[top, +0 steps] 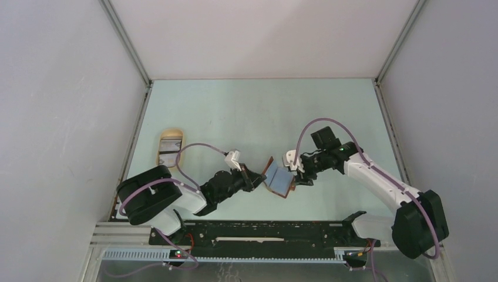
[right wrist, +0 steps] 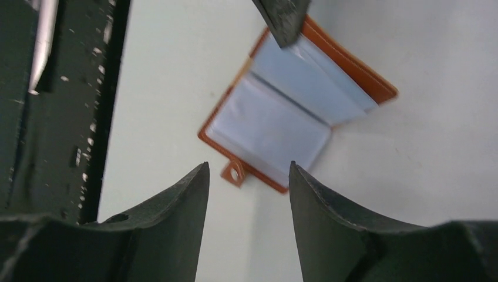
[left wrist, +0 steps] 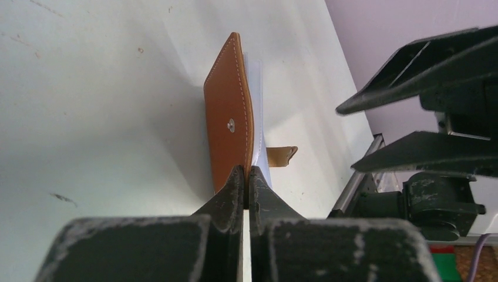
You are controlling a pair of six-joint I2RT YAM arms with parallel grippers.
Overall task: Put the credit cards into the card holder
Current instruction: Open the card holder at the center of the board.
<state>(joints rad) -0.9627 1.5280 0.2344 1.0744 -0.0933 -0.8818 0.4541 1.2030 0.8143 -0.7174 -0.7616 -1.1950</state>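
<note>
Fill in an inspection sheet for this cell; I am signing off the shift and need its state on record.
Surface: pale table, a few faint specks.
Job's things: card holder held up open mid-table, clear sleeves showing; credit cards in the tray, details too small to tell.
Clutter: beige tray at far left; nothing else seen.
Grippers: left gripper shut on the card holder's edge; right gripper open, holding nothing, above the card holder.
Cables: purple cables looped over both arms.
Surroundings: plain walls; black rail along the near edge.

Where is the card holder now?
Top view: the card holder is open mid-table, one cover pinched by the left gripper, the right gripper right of it.
</note>
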